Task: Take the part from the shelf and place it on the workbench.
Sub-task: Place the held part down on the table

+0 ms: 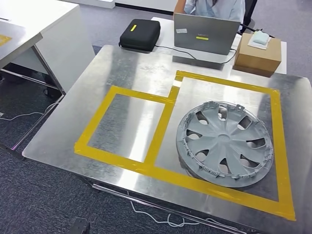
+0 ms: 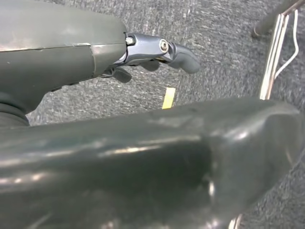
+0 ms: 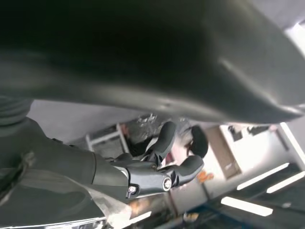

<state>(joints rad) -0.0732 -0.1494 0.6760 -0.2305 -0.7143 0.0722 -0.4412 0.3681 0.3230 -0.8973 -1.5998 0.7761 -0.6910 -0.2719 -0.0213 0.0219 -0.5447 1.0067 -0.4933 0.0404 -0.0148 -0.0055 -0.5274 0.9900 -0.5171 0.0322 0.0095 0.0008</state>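
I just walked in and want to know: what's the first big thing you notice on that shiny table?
The big grey wheel cover lying flat inside the larger yellow tape rectangle on the metal workbench. Beside it, the smaller taped rectangle holds nothing. Behind the bench, a person sits at a laptop.

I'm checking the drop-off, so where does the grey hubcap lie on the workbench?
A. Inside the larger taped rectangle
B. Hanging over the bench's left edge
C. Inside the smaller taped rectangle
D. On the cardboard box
A: in the head view the hubcap lies flat inside the larger of the two yellow tape outlines, on the right part of the workbench, within the tape.
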